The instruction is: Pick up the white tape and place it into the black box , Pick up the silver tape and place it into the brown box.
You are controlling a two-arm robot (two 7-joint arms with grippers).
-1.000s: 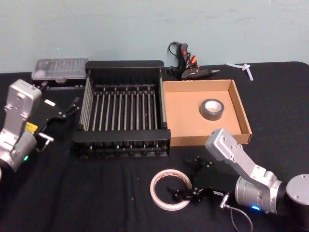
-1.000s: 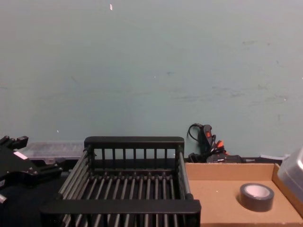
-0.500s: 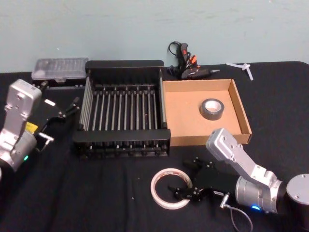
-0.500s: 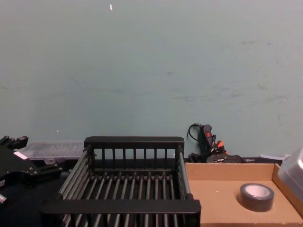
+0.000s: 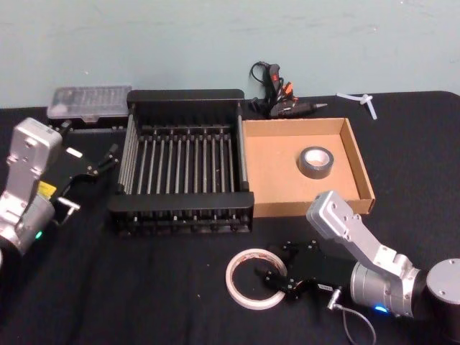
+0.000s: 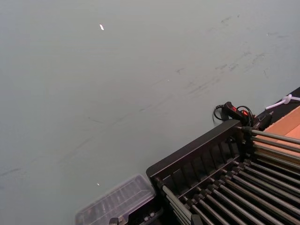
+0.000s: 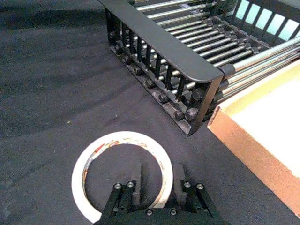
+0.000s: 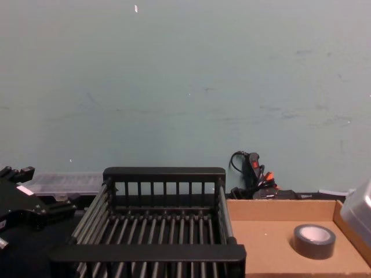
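Note:
The white tape (image 5: 231,282) lies flat on the black cloth in front of the black box (image 5: 183,95). My right gripper (image 5: 277,276) is low over the ring's right side. In the right wrist view its fingers (image 7: 138,182) straddle the white tape (image 7: 122,137)'s rim, one inside the ring and one outside. The jaws are half narrowed, with a small gap still showing on the inner side. The silver tape (image 5: 315,162) lies in the brown box (image 5: 309,208), to the right of the black crate. My left gripper (image 5: 103,162) hangs parked left of the crate.
A glue gun (image 5: 280,97) and a clear plastic case (image 5: 90,100) lie along the back edge by the wall. A small white part (image 5: 359,99) sits at the back right. The black cloth in front of the crate gives free room.
The right gripper's jaws have narrowed around the white tape's rim, and the ring has barely moved. The left arm has not moved.

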